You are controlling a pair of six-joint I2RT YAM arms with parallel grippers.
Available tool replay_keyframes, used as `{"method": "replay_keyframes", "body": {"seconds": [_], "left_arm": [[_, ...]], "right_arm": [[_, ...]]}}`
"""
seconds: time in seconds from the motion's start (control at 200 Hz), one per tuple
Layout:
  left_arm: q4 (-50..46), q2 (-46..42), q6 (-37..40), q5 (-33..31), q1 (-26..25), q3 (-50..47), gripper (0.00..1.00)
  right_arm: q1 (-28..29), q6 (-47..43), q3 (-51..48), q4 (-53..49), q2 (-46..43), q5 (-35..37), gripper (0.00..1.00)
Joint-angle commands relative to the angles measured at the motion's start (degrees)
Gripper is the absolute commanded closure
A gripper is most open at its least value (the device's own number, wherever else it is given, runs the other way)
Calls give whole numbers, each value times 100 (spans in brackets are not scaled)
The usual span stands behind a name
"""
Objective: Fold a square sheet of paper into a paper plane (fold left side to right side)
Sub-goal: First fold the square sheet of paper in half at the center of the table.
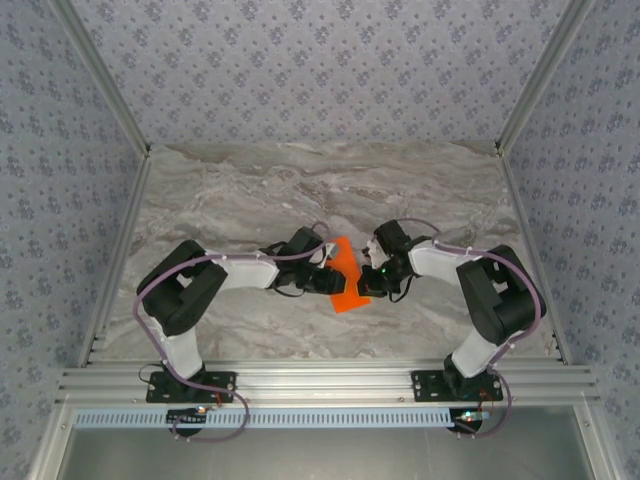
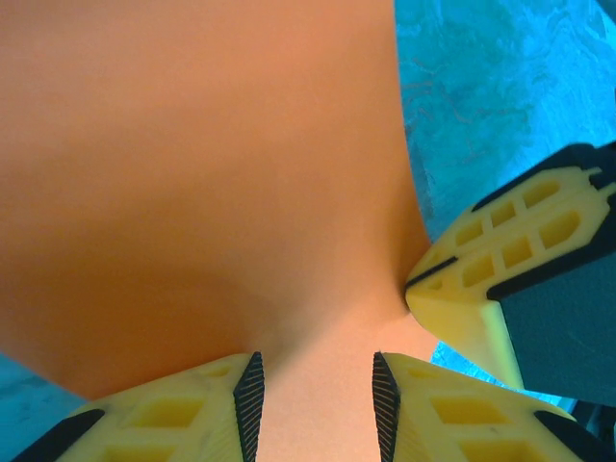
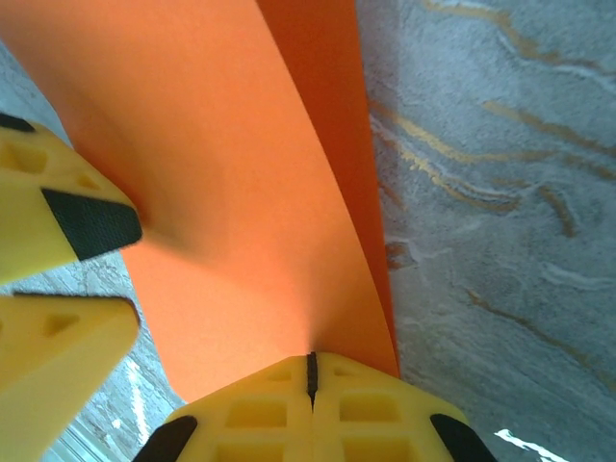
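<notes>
Right gripper (image 3: 310,371) pinches thin bright orange square paper sheet (image 3: 241,192); left gripper (image 2: 313,385) jaws apart against sheet; I judge fold half-done, uncreased.

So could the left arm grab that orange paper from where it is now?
Probably yes: the left gripper is open right against the orange paper, with nothing between them. The right gripper, shut on the paper's edge, sits close by.
</notes>
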Motion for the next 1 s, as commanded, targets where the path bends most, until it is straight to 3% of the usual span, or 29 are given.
{"method": "replay_keyframes", "body": {"seconds": [0.0,0.51,0.994], "left_arm": [[-234,149,201,-64,108,261,63],[-300,544,397,-407,456,518,62],[-427,1098,633,-486,1246,1234,62]], "right_arm": [[22,-136,-37,-455,275,730,100],[11,-421,56,-856,376,1233,100],[3,-482,-47,-792,441,1142,100]]}}
